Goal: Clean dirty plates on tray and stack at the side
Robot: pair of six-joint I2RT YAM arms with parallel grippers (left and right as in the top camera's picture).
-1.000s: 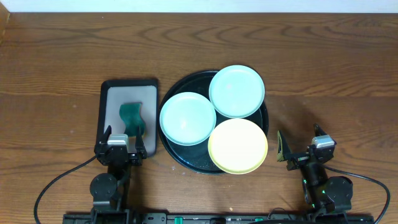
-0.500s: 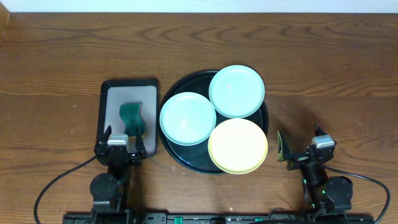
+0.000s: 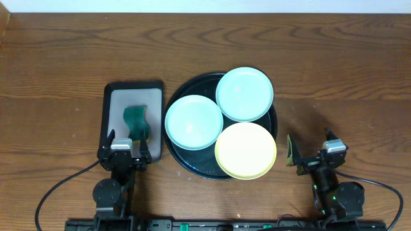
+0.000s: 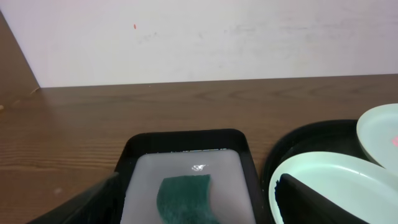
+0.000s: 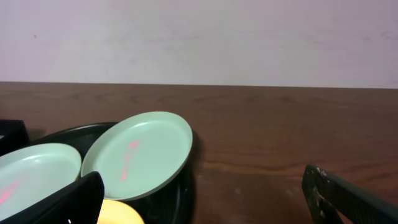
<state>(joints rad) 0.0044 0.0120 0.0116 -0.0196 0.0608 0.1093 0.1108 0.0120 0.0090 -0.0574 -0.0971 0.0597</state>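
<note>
The round black tray (image 3: 190, 162) in the middle of the table carries three plates: a mint one (image 3: 194, 122) on the left, a second mint one (image 3: 244, 94) at the back right, and a yellow one (image 3: 246, 151) at the front right. In the right wrist view the back mint plate (image 5: 140, 152) leans on the tray's rim (image 5: 186, 186) and shows pink smears. My left gripper (image 3: 127, 146) stands open at the near end of the rectangular tray. My right gripper (image 3: 310, 151) stands open over bare wood, right of the yellow plate. Neither gripper holds anything.
A rectangular black-rimmed tray (image 3: 114, 90) left of the round one holds a green sponge (image 3: 135, 122), which lies just ahead of my left gripper (image 4: 199, 202) in its wrist view. Bare wood lies to the right and behind. A white wall (image 5: 199, 37) stands at the back.
</note>
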